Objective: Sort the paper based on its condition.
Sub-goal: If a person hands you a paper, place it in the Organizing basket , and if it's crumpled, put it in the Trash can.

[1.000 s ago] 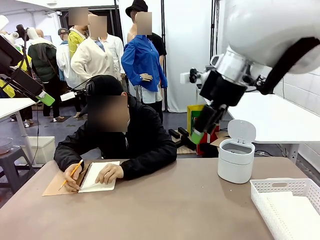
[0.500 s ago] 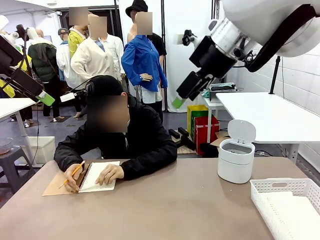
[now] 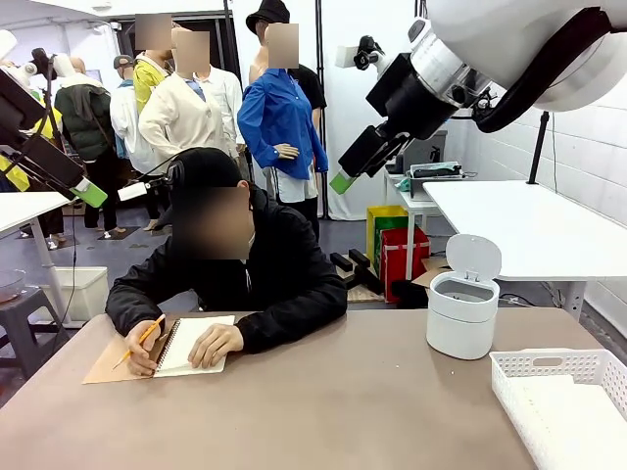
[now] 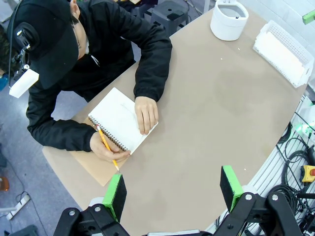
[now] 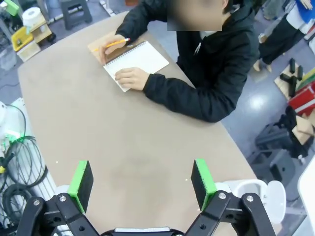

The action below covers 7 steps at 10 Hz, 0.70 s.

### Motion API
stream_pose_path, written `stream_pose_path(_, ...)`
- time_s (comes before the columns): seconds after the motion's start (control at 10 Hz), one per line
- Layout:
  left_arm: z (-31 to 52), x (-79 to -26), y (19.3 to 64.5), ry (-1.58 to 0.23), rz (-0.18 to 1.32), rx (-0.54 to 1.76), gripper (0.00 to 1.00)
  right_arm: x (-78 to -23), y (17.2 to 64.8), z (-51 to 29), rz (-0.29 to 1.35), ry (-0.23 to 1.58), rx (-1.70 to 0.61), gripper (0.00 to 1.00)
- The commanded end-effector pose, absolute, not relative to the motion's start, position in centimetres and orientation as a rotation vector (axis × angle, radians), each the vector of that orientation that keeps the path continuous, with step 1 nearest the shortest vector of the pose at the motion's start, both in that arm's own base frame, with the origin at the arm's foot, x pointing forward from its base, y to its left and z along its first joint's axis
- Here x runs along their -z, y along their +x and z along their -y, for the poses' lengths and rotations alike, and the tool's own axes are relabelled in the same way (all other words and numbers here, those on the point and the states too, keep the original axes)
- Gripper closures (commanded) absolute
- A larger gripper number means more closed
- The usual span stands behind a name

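Hanging high above the table (image 3: pixel 343 411), the right gripper (image 5: pixel 141 178) has its green pads spread wide with nothing between them. The left gripper (image 4: pixel 172 186) is the same deal: jaws apart, empty, looking down from well up. Sorting looks like it's already under way. No loose paper lies on the tabletop, and the only likely paper (image 4: pixel 281 49) is something flat and white in the basket (image 3: pixel 549 358) at the robot's right, though it's hard to be sure. The person (image 3: pixel 255 274) at the far side is writing in a notebook (image 3: pixel 196 348) with a pencil (image 3: pixel 145 338). The next move probably calls for waiting on a sheet or wad, then coming down for it. A white bin (image 3: pixel 458 318) with its lid up sits beside the basket. The brown top is otherwise bare. Behind it there's a white side table (image 3: pixel 529 225) and a red crate (image 3: pixel 402 259) on the floor.
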<state>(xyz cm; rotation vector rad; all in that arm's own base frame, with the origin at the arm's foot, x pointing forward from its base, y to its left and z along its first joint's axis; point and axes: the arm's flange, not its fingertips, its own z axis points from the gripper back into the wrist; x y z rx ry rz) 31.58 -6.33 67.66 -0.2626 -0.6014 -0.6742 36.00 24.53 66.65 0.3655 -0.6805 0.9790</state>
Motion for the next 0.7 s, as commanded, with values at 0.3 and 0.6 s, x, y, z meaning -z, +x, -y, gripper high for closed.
stream_pose_path(0.3, 6.3, -67.7, 31.6, -0.262, 0.607, 0.673, 0.0, -66.6, 35.9, -24.5, 0.676, 0.366, -0.981, 0.0)
stream_pose_path(0.6, 6.3, -67.7, 31.6, -0.262, 0.607, 0.673, 0.0, -66.4, 35.4, -25.6, 0.577, 0.325, -0.937, 0.0)
